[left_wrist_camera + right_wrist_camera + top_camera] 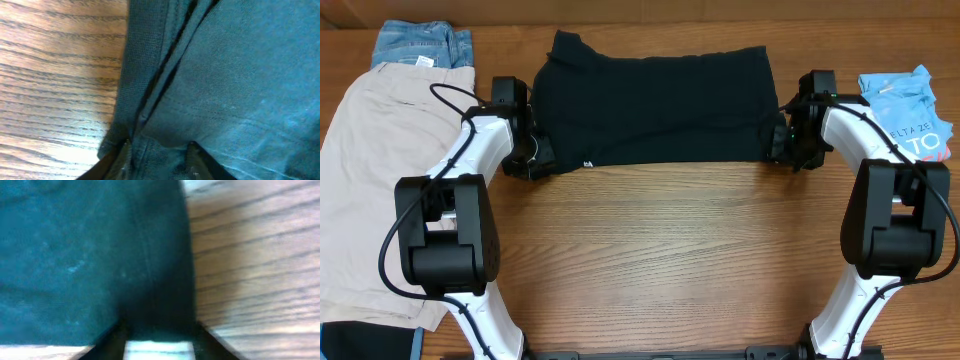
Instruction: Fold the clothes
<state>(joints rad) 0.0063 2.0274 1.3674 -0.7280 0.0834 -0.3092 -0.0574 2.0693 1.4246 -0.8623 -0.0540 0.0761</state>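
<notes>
Both side edges of the black T-shirt [655,105] sit between jaws, left gripper [535,152] on one, right gripper [778,140] opposite; clamped or loose, I cannot tell. Beyond the left: beige shorts [370,170], denim [420,45]. Beyond the right: light-blue tee [910,100].

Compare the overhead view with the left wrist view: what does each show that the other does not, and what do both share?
Only the overhead view: the whole outline of the black T-shirt with its small white logo, the beige shorts, blue denim, light-blue printed tee, and the right gripper at the shirt's right edge. Only the left wrist view: stitched seams and layered cloth along the shirt's edge, close up. Both: the black T-shirt, the wooden table, and the left gripper at the shirt's left edge.
</notes>
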